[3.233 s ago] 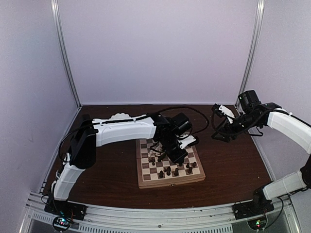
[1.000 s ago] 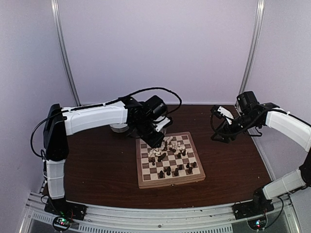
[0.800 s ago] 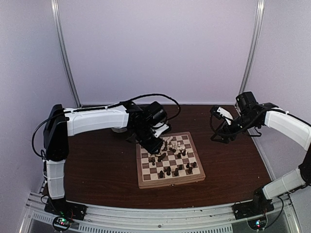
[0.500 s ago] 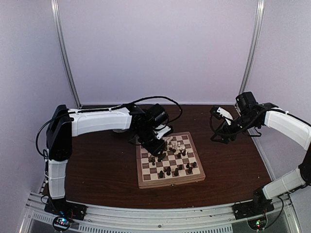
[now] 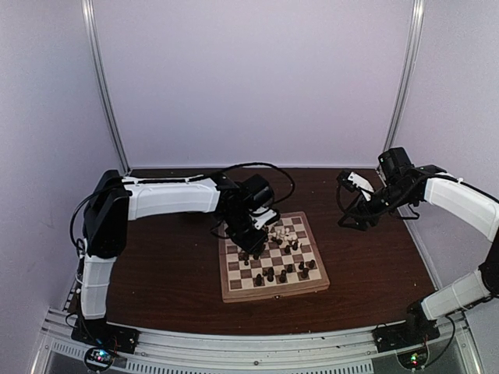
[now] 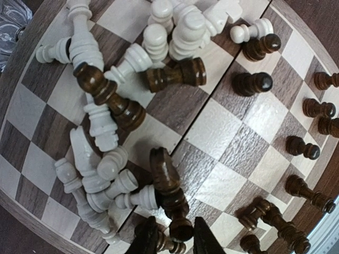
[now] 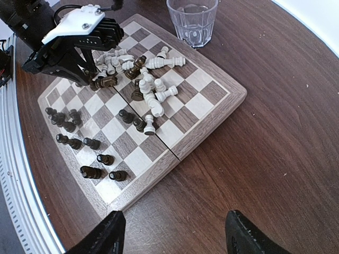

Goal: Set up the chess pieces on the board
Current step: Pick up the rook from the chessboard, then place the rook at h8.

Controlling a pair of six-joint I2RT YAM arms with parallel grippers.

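Note:
The board (image 5: 273, 294) lies mid-table with a heap of fallen cream-white chess pieces (image 6: 100, 174) and a few dark ones on its far half. Several dark pieces (image 7: 79, 143) stand or lie along its near and right squares. My left gripper (image 6: 175, 241) is down in the heap (image 5: 273, 232). Its narrow jaws flank the round base of a lying dark piece (image 6: 169, 185), and a sliver of gap shows on one side, so a grip is unclear. My right gripper (image 7: 175, 238) hangs open over bare tabletop to the board's right (image 5: 351, 202), holding nothing.
A clear drinking glass (image 7: 192, 21) stands on the dark brown table just beyond the middle of the board's far edge. White walls and metal posts enclose the table. The left arm (image 5: 171, 199) stretches over the table's left side.
The left gripper moved leftward over the board into the heap and lowered onto a dark piece, its jaws narrowing. The right arm has not moved.

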